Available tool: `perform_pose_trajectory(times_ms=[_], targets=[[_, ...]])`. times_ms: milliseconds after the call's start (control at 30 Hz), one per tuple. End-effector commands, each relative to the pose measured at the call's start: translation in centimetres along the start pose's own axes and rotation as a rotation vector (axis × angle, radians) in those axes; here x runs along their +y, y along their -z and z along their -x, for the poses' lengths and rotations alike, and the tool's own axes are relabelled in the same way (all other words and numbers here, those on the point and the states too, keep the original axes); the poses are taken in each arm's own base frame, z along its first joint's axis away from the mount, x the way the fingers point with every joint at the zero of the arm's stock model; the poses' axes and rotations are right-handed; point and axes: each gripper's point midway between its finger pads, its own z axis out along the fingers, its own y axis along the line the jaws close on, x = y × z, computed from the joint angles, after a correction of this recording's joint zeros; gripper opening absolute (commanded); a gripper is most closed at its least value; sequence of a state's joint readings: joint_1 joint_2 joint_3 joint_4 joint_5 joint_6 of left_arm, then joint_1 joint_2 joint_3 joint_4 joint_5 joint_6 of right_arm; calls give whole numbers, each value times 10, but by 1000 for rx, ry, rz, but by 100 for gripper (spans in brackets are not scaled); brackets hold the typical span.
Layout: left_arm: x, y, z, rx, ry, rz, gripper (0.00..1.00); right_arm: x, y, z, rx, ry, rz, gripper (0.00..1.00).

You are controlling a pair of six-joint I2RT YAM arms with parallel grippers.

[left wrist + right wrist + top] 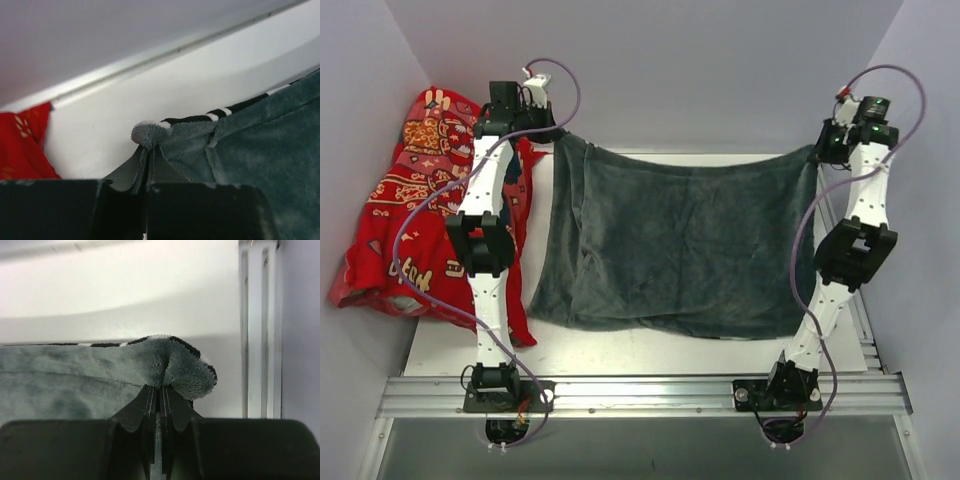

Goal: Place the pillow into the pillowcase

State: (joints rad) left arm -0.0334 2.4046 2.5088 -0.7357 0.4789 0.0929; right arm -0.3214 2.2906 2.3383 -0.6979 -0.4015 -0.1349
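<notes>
Red printed cloth (415, 215) heaped at left edge of table (620, 352) | left gripper (148, 160) pinched tight on far-left corner of pillowcase (680, 240) | grey plush face up, spread across the middle, zebra trim along far edge | right gripper (159, 397) pinched tight on far-right corner

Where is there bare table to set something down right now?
A bare strip of table runs between the pillowcase and the front rail. A thinner strip lies behind it by the back wall. The left side is crowded by the red cloth.
</notes>
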Motion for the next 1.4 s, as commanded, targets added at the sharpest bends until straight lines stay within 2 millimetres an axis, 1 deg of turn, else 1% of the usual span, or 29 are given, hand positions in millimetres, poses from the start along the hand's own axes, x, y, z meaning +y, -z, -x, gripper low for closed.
perform_pose_trajectory(times_ms=[0, 33, 67, 167, 233, 267, 333, 367, 400, 433, 467, 500, 533, 567, 600, 633, 667, 700, 733, 767, 800, 833, 867, 967, 1033, 1067, 1133, 1200, 1367], targets=[[-23, 78, 133, -393, -78, -5, 0, 23, 120, 117, -435, -57, 56, 0], [-28, 90, 150, -450, -83, -9, 0, 24, 136, 128, -484, -75, 63, 0], [-23, 123, 183, -575, -86, 10, 0, 25, 166, 145, -560, -81, 68, 0], [-32, 184, 235, -781, -112, 33, 0, 33, 234, 178, -743, -136, 116, 0], [-40, 212, 251, -856, -125, 23, 0, 40, 271, 192, -836, -179, 168, 0], [-48, 243, 265, -923, -136, 1, 0, 49, 300, 195, -885, -176, 189, 0], [-52, 264, 266, -945, -123, -41, 0, 43, 315, 189, -911, -219, 225, 0], [-56, 289, 266, -975, -158, -55, 0, 50, 327, 179, -912, -198, 246, 0], [-56, 300, 262, -977, -164, -65, 0, 40, 337, 171, -921, -192, 222, 0], [-77, 332, 261, -1002, -202, -91, 0, 45, 358, 160, -939, -161, 208, 0], [-81, 335, 251, -977, -228, -111, 0, 49, 361, 147, -914, -125, 237, 0], [-74, 316, 218, -871, -224, -162, 0, 38, 336, 125, -845, -150, 234, 0], [-94, 333, 201, -844, -296, -180, 0, 29, 334, 107, -820, -133, 209, 0], [-93, 325, 175, -773, -276, -196, 0, 33, 344, 88, -821, 2, 143, 0], [-105, 319, 143, -691, -296, -264, 0, 33, 325, 55, -726, 5, 144, 0], [-104, 297, 73, -541, -282, -261, 0, 32, 307, 14, -643, 45, 123, 0], [-107, 290, 36, -466, -309, -259, 0, 26, 290, -16, -573, 235, 72, 0], [-108, 281, -6, -388, -319, -257, 0, 25, 270, -66, -408, 255, 54, 0], [-113, 274, -81, -245, -372, -245, 0, 28, 253, -111, -293, 299, 62, 11], [-111, 271, -120, -160, -389, -220, 1, 19, 247, -138, -215, 441, 35, 20], [-109, 272, -150, -93, -408, -190, 22, 12, 244, -169, -129, 431, 12, 32], [-104, 283, -179, -7, -456, -105, 27, 9, 246, -185, -112, 443, -13, 49], [-103, 280, -212, 58, -426, -96, 32, -5, 247, -205, -82, 415, -44, 73], [-107, 294, -224, 81, -426, -47, 46, -6, 262, -211, -63, 399, -50, 83], [-109, 295, -217, 73, -375, -43, 71, -2, 262, -206, -63, 348, -15, 93], [-108, 298, -203, 55, -369, -37, 80, -2, 267, -198, -65, 340, -24, 93], [-98, 289, -200, 92, -280, -44, 97, 4, 256, -194, -28, 298, 14, 94], [-91, 285, -187, 94, -243, -44, 98, 16, 245, -190, 5, 288, 54, 94], [-78, 257, -183, 177, -92, -63, 98, 53, 209, -207, 158, 235, 146, 97]])
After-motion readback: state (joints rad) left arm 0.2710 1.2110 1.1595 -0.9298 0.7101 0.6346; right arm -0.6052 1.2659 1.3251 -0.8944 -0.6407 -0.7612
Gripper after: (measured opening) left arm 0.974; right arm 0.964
